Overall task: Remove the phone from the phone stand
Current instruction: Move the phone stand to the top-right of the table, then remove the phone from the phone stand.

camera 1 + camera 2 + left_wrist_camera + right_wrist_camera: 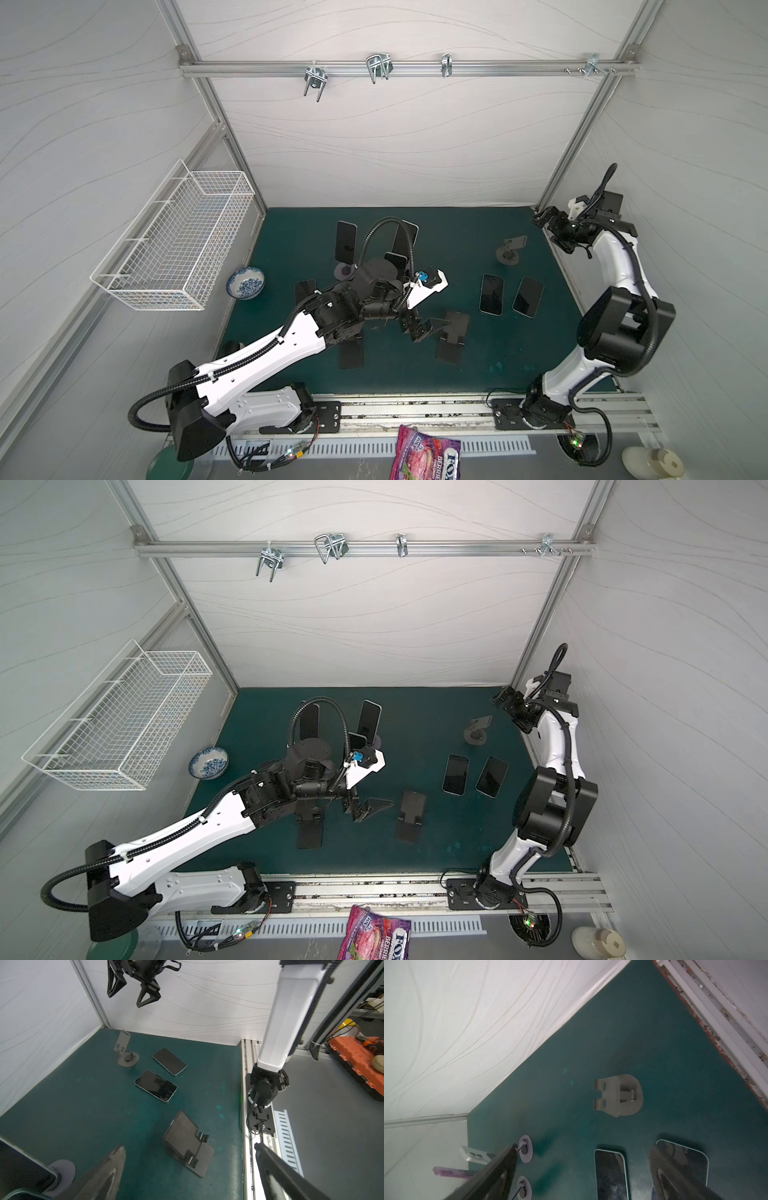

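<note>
Three dark phones lean upright on round-based stands at the back middle of the green mat: one phone (346, 244) on the left, another (406, 237) behind my left arm's cable, and a third (395, 261) partly hidden by that arm. My left gripper (424, 328) is open and empty, hovering in front of them beside an empty black stand (453, 336); its fingers (112, 1165) frame that stand (187, 1140). My right gripper (552, 230) is open and raised at the back right, above an empty grey stand (618, 1095).
Two phones (491, 294) (528, 296) lie flat on the mat at right. Another black stand (351, 353) lies under my left arm. A blue patterned bowl (245, 283) sits at the mat's left edge, below a white wire basket (174, 245) on the wall.
</note>
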You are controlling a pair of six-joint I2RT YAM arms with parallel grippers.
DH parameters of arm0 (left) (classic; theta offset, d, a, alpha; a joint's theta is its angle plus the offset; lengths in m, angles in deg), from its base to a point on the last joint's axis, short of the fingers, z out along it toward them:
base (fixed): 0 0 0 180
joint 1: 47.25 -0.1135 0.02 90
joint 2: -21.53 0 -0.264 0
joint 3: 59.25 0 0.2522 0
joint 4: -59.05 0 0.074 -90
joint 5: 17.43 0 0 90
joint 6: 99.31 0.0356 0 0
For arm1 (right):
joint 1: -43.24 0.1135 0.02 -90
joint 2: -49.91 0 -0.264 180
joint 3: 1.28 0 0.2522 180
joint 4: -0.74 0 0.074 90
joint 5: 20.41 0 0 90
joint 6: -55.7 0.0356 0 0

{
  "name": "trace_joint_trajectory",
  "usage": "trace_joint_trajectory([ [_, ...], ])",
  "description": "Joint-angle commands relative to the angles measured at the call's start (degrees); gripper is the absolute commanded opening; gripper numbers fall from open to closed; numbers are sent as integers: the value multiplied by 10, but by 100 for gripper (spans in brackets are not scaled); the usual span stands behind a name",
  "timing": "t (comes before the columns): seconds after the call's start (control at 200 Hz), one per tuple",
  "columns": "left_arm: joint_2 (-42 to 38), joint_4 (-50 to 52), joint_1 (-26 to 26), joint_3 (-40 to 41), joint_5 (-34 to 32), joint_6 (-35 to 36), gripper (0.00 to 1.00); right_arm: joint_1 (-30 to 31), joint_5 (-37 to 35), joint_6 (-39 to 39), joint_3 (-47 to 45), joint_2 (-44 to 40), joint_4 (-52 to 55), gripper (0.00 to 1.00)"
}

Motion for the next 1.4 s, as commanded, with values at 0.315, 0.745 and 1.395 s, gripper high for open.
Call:
trace_joint_trajectory([
  [0.315, -82, 104, 2, -54, -148, -114, 98, 166, -67, -30, -51, -179, 79, 99],
  [0.745, -190, 233, -3, -42, -346, -207, 99, 421, -281, 77, -107, -321, 74, 99],
  [1.395, -260, 292, -201, 0, -245, -212, 99, 729, -524, 181, 0, -186, 98, 99],
])
